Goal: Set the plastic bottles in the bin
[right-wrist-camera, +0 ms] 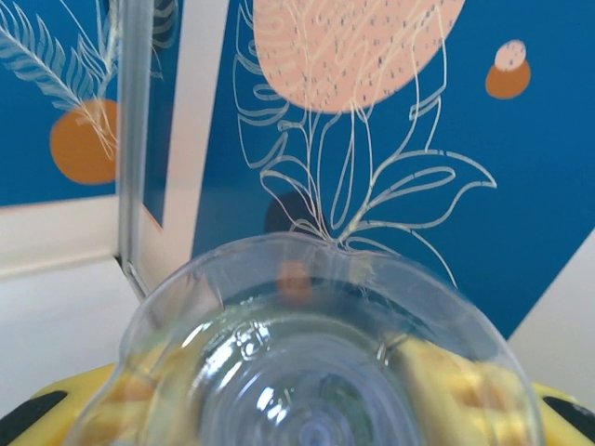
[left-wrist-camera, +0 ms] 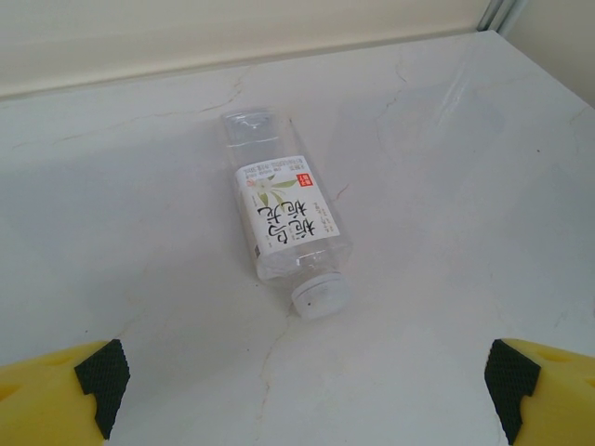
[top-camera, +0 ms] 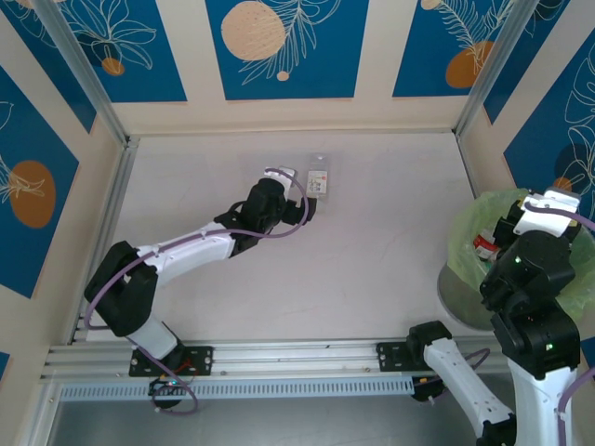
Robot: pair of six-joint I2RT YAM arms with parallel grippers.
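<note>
Right now my left gripper (left-wrist-camera: 307, 395) stands wide open, its yellow fingers (left-wrist-camera: 46, 395) short of a white-labelled bottle (left-wrist-camera: 284, 223). That bottle lies on its side on the table (left-wrist-camera: 465, 186), white cap toward me, untouched. My right gripper (right-wrist-camera: 316, 418) is clamped on a clear bottle (right-wrist-camera: 316, 344), up over the green-lined bin (top-camera: 462, 232) at the table's right side.

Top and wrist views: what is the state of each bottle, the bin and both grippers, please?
bottle on the table: lying on its side, cap on, not gripped.
held bottle: clear, off the table, base toward the camera.
bin: upright, lined in green, not empty.
left gripper: open, just short of the bottle on the table.
right gripper: shut on the held bottle, over the bin.
</note>
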